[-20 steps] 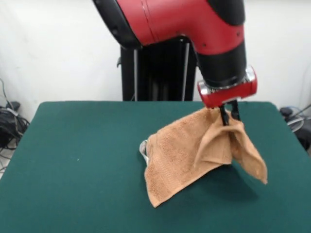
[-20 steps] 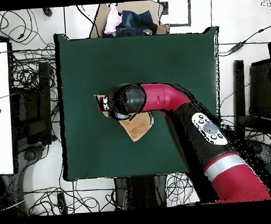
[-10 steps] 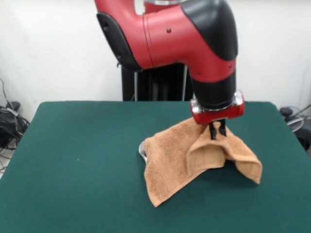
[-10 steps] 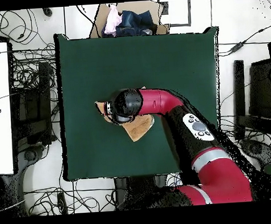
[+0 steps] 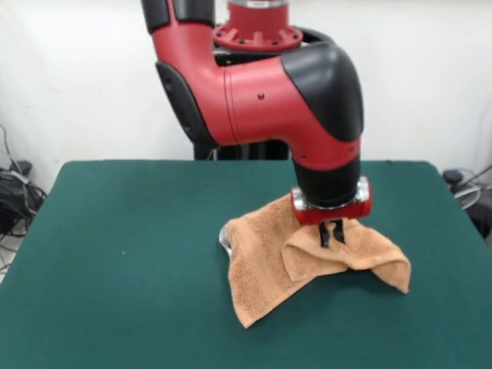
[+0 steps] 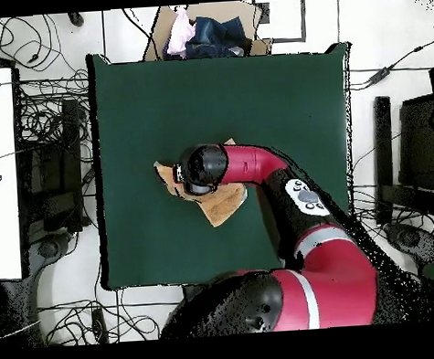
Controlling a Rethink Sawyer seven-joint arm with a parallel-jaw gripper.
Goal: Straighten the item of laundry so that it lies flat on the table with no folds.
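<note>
a: gripper (image 5: 332,235) is down low, black fingers pinched together on a raised peak of the towel (image 5: 265,265), so it's clamped on cloth.

b: and the cloth around it?

a: it tents up at the pinch and sags off to both sides. one flap droops to the picture's right of the gripper, a wider sheet spreads left and forward of it onto the table (image 5: 115,254), a corner pointing at the camera.

b: overhead?

a: the arm's wrist hides the pinch; only tan edges poke out either side of it.

b: how will it handle?

a: soft, light, limp terry, i'd say. it drapes and creases and won't hold shape. best taken at a corner or hem and dragged taut, not mid-panel.
</note>
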